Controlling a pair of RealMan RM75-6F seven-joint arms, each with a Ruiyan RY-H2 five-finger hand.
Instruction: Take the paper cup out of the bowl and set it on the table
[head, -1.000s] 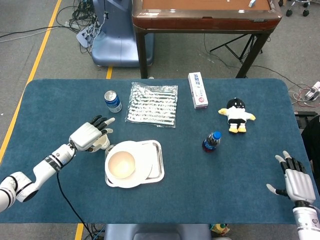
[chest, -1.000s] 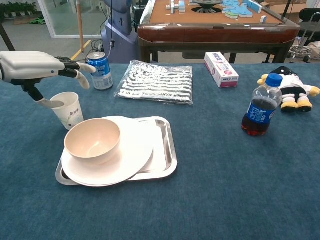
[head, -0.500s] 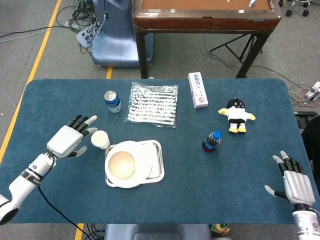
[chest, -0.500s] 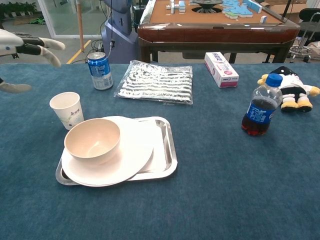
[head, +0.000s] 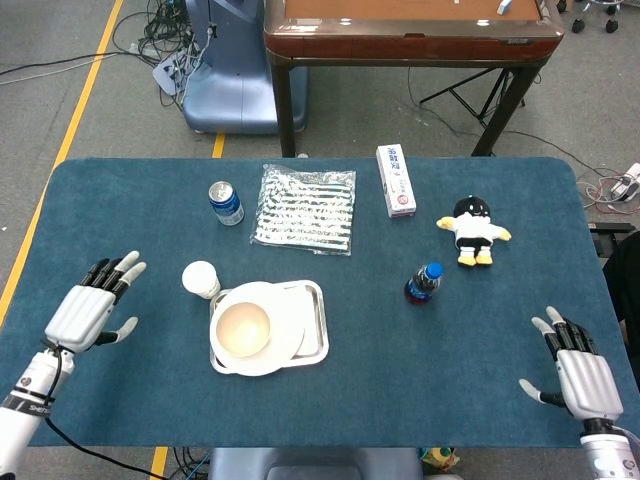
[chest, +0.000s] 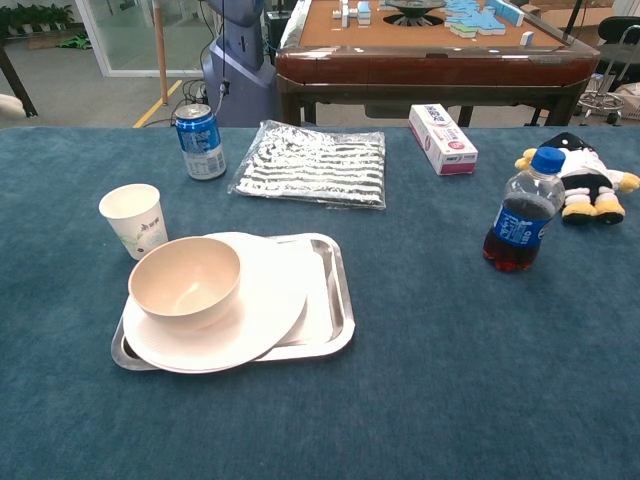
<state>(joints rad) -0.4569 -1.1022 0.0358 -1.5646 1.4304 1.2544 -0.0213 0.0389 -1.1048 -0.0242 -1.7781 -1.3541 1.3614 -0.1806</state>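
Note:
The white paper cup (head: 201, 279) (chest: 135, 220) stands upright on the blue table, just left of the tray. A cream bowl (head: 242, 329) (chest: 186, 283) sits empty on a white plate (chest: 262, 300) on the metal tray (head: 316, 330) (chest: 337, 312). My left hand (head: 91, 312) hovers open near the table's left edge, well clear of the cup, fingers spread. At the front right corner my right hand (head: 580, 376) is open too, holding nothing. Only a fingertip of the left hand (chest: 10, 103) shows in the chest view, and the right hand does not show there.
A blue can (head: 225, 202) (chest: 201, 142) stands behind the cup. Further back lie a striped folded cloth (head: 304, 209) and a white-pink box (head: 396, 180). A dark drink bottle (head: 422, 284) (chest: 520, 224) and a penguin plush toy (head: 474, 230) are on the right.
My left hand let go of the cup and drew back left toward the table's edge, leaving the cup standing beside the tray. The right hand drifted slightly nearer the front edge.

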